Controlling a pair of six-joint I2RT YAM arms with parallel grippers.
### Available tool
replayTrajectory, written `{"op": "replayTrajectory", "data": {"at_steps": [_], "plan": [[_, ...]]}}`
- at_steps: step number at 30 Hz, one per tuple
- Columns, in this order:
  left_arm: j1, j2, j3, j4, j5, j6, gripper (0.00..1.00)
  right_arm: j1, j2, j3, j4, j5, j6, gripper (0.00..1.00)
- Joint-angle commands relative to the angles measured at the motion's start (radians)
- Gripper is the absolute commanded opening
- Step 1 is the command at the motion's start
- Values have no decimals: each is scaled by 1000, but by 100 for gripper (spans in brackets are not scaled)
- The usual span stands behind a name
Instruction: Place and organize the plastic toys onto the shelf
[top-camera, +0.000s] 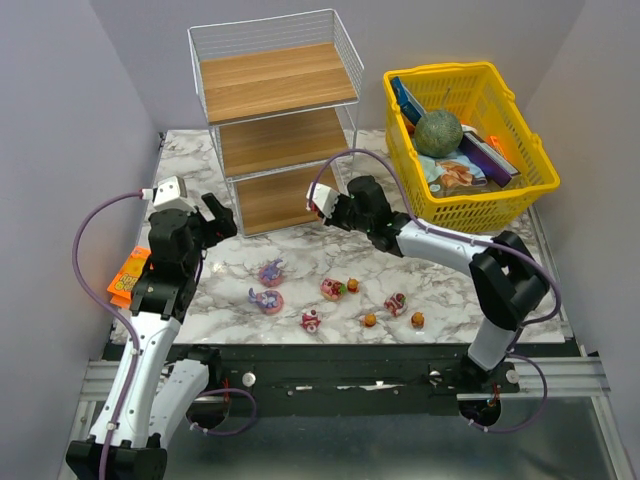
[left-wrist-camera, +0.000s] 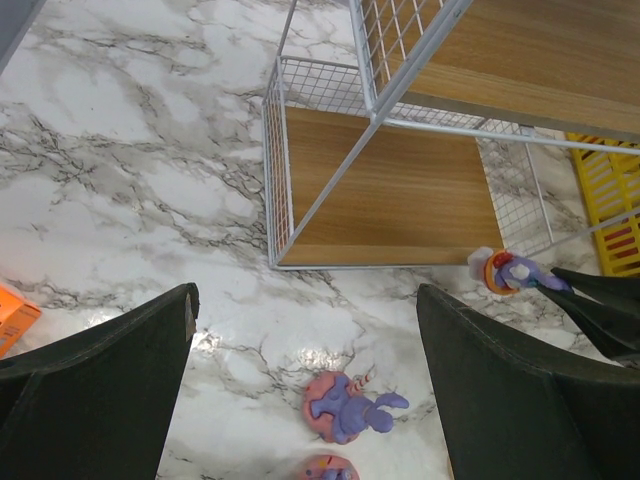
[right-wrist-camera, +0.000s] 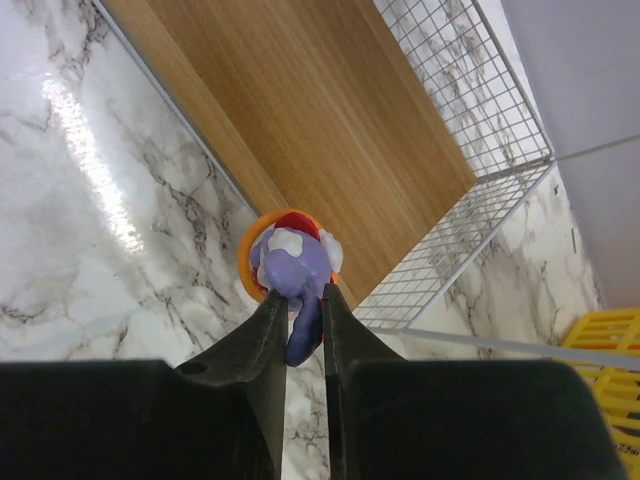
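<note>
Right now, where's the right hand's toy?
Right wrist view: the purple-and-orange toy is pinched in the right hand, by the front right corner of the bottom board of the shelf.

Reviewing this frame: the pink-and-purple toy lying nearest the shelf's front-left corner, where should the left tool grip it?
Probably from straight above, the left tool closing on the toy across its round pink base: it lies low on the marble, and its purple limbs look thin and splayed.
</note>
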Motion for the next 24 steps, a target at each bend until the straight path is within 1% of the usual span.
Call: {"op": "replayTrajectory", "data": {"at_steps": [1, 8, 12, 15, 24], "plan": [[-4, 3, -22, 11, 22, -5, 99, -14, 51, 71, 67, -24, -93, 1], [-4, 7, -26, 14, 20, 8, 99, -44, 91, 103, 16, -82, -157, 2], [-4, 7, -29, 19, 25, 11, 99, -63, 93, 108, -19, -142, -186, 10], [-4, 9, -31, 20, 23, 12, 99, -79, 100, 138, -73, -176, -191, 13], [-4, 11, -29, 20, 31, 15, 99, -105, 137, 178, -119, -220, -226, 15]]}}
